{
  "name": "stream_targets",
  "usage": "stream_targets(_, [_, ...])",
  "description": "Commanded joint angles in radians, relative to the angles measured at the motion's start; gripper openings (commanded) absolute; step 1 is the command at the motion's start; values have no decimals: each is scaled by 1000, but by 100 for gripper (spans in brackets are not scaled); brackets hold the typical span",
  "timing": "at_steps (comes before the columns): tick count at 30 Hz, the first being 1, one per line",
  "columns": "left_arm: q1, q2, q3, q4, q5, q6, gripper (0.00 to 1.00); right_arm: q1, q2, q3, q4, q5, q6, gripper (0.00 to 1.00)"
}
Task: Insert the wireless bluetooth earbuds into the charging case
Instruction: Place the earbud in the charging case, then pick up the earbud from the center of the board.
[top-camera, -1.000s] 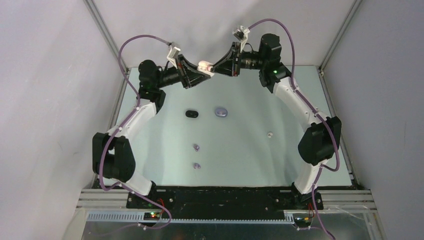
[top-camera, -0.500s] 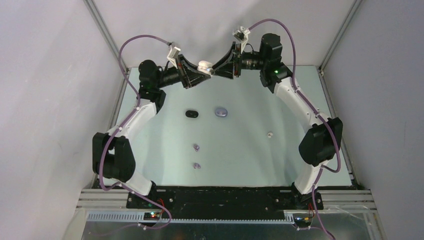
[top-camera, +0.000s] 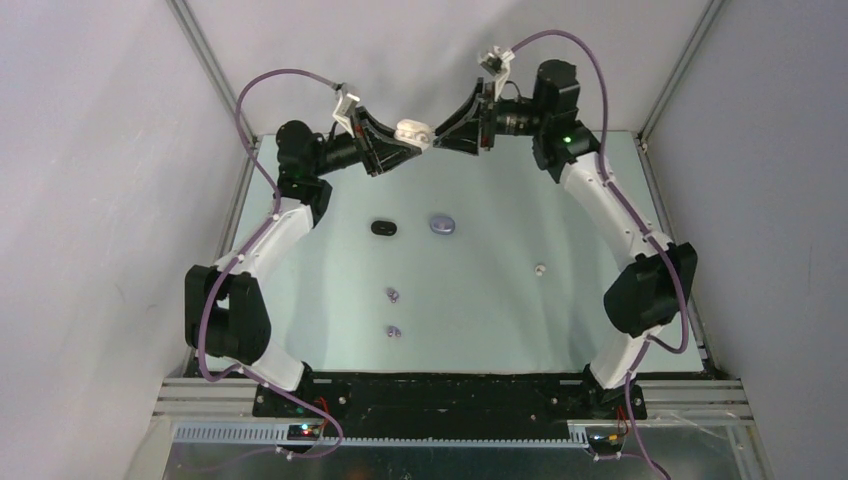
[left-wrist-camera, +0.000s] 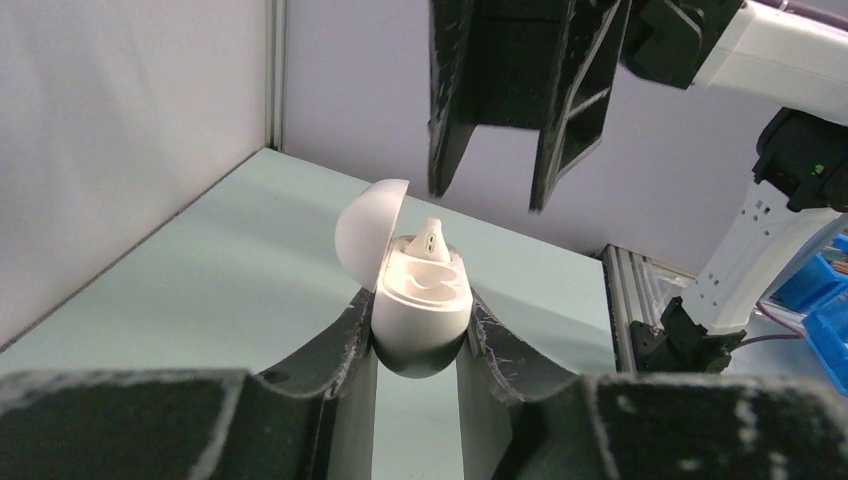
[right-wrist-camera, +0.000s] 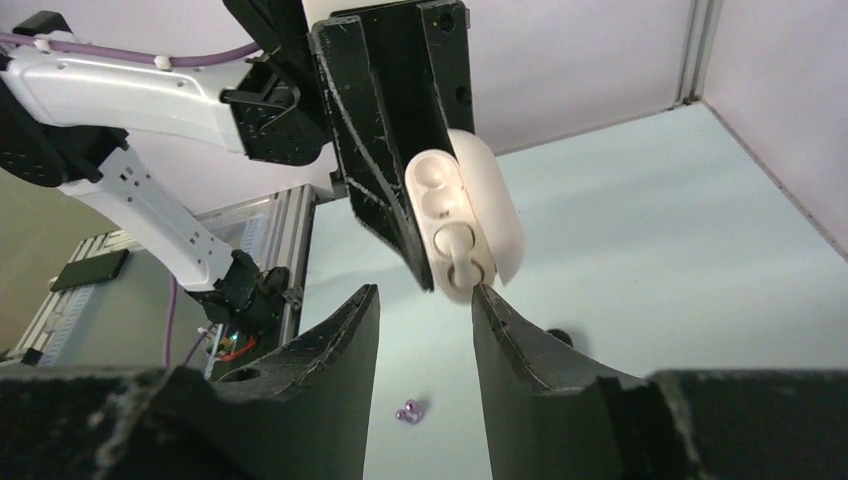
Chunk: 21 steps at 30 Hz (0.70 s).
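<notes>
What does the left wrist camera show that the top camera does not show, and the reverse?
Left wrist only: a white earbud sits inside the white case, its lid open. Top only: a black case, a lavender case and loose earbuds on the table. Both: the left gripper clamps the white case; the right gripper, open, is close to it.

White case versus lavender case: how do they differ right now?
The white case is clamped in the left gripper, off the table; the lavender case lies on it. The white case's lid is open, an earbud inside; the lavender case looks shut. Both are oval.
</notes>
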Motion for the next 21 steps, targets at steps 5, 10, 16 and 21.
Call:
stream_targets(5, [-8, -17, 9, 47, -18, -12, 0, -90, -224, -71, -262, -39, -177, 45])
stream_targets(10, [-8, -20, 10, 29, -18, -11, 0, -136, -259, -126, -808, 50, -777, 43])
stream_targets(16, [-3, -24, 11, 15, -17, -7, 0, -137, -157, -169, -1323, 384, -1341, 41])
stream_targets(21, [0, -30, 4, 4, -19, -2, 0, -138, -57, -227, -1426, 605, -1502, 37])
